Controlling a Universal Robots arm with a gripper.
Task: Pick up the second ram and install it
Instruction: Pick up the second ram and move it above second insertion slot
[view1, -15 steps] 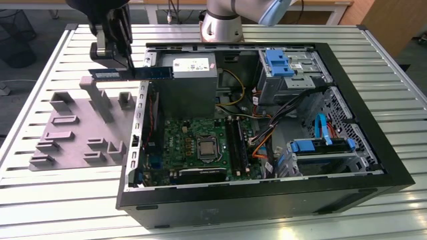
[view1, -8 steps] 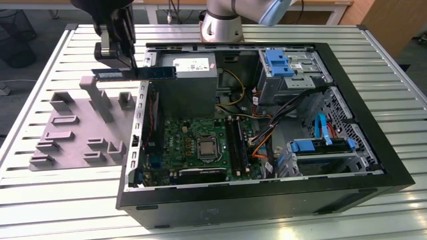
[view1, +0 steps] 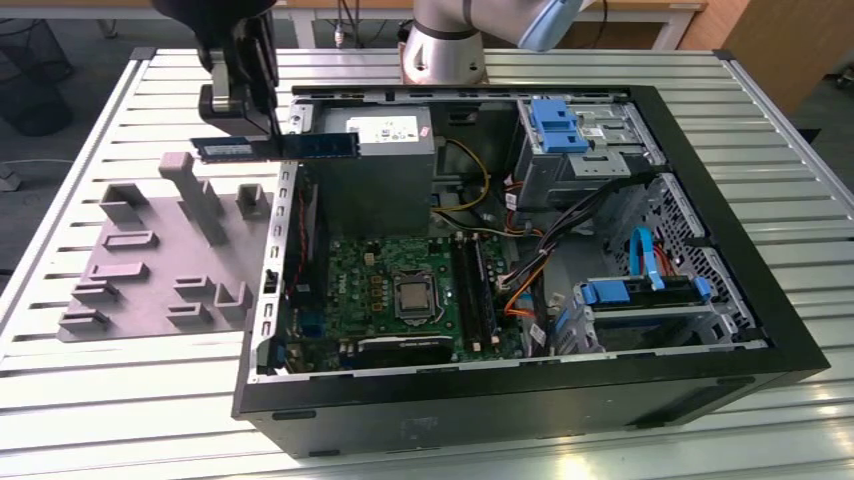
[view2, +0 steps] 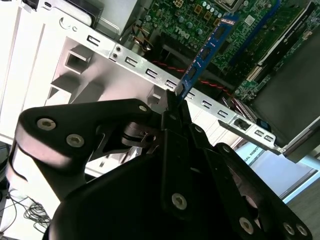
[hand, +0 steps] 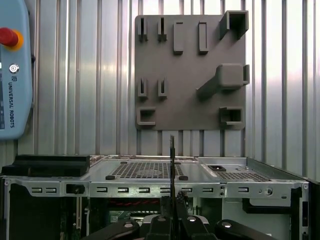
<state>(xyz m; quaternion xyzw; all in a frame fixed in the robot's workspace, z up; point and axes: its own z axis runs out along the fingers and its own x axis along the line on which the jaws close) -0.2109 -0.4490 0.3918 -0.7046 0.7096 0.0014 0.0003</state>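
Observation:
The second ram (view1: 320, 146) is a long, thin dark stick with a row of chips. It hangs level in the air over the open computer case's wall nearest the fixture, and my gripper (view1: 264, 135) is shut on it. In the second wrist view the ram (view2: 207, 50) sticks out from the gripper (view2: 173, 106) toward the green motherboard (view2: 200, 15). It stands edge-on in the first wrist view, the ram (hand: 172, 160) rising from the gripper (hand: 172, 200) above the case wall. The black memory slots (view1: 474, 290) lie lower down on the motherboard (view1: 380, 290), well apart from the ram.
A grey fixture (view1: 154, 250) with upright blocks lies on the slatted table at the exterior view's left, also in the first wrist view (hand: 190, 75). The case (view1: 747, 330) holds cables, blue drive bays (view1: 641, 295) and a power supply (view1: 380, 135). A teach pendant (hand: 12, 70) lies beside the fixture.

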